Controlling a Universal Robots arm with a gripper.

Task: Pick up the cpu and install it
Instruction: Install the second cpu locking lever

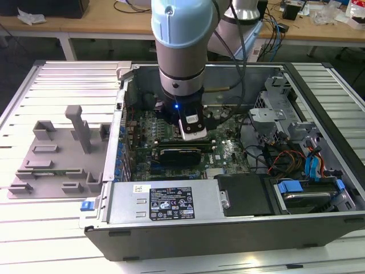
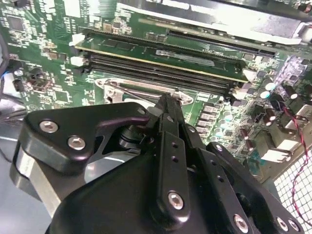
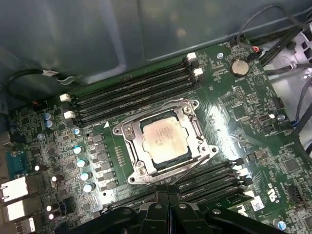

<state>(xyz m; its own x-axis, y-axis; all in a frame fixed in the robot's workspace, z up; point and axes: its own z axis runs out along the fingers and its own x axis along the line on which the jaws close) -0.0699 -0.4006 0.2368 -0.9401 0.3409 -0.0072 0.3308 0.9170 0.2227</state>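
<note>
Exterior view: the arm [image 1: 178,51] reaches straight down into the open computer case [image 1: 228,222], which lies on its side on the slatted table [image 1: 57,80]. Its wrist hangs low over the motherboard [image 1: 225,151], about mid-case. The case walls ring it, with cables [image 1: 279,157] and a drive cage [image 1: 274,114] off toward the exterior view's right, so room to move is mostly upward. A grey fixture [image 1: 57,151] sits on the table well outside the case, on the exterior view's left.

Second wrist view: the pincer [image 2: 168,105] is seen from behind its black body. The two fingers [image 2: 170,146] appear pressed together into one thin blade, with nothing visible between them. Just beyond the tip lies a corner of the socket frame [image 2: 146,92], and past that the long memory slots [image 2: 165,66] run crosswise.

First wrist view: the cpu [image 3: 165,140] sits flat in the socket [image 3: 163,144], its silvery top square to the metal frame around it. It looks already seated, though the retention frame seems unlatched; I judge that, I cannot confirm it. The pincer [image 3: 167,191] shows as dark fingertips that meet with no gap and grip nothing. The cpu lies directly ahead of the tips and below them, near but apart. Being square, it has no long axis; its edges run parallel to the memory slots [image 3: 131,90] on either side. Those slots and the frame's raised rim crowd the chip closely, leaving clear approach only from above.
</note>
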